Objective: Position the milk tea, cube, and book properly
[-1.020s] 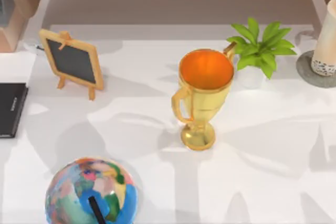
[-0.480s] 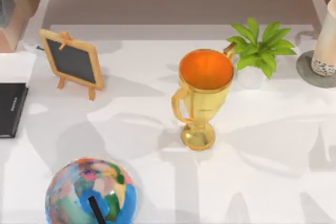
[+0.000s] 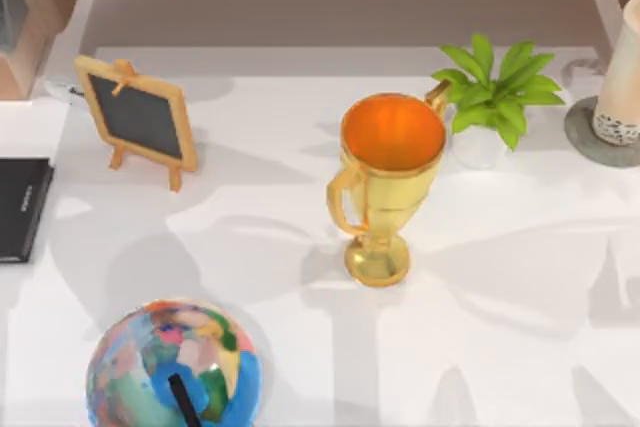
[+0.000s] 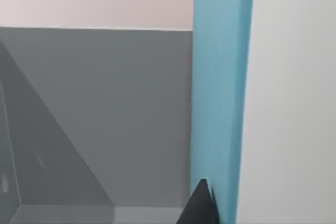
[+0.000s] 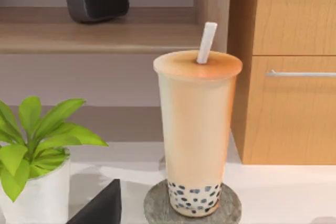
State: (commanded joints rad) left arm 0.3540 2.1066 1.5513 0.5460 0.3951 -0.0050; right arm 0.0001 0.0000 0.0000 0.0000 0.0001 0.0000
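The milk tea [image 5: 197, 129], a tall cream cup with a straw and dark pearls at its base, stands upright on a grey coaster [image 5: 157, 205]. It sits at the table's far right edge [image 3: 625, 77]. A dark part of my right gripper [image 5: 100, 208] lies short of the cup and apart from it, beside the plant. In the left wrist view the book's teal-blue cover [image 4: 223, 93] runs as an upright band, and a dark tip of my left gripper [image 4: 200, 209] rests against its lower end. The cube is out of view.
A gold trophy [image 3: 385, 182] stands mid-table, with a potted plant [image 3: 495, 97] to its right. A small chalkboard [image 3: 135, 117] and a thin black book [image 3: 20, 207] are at the left, and a globe [image 3: 175, 367] at the front left. Wooden shelves and a cabinet [image 5: 289, 66] back the table.
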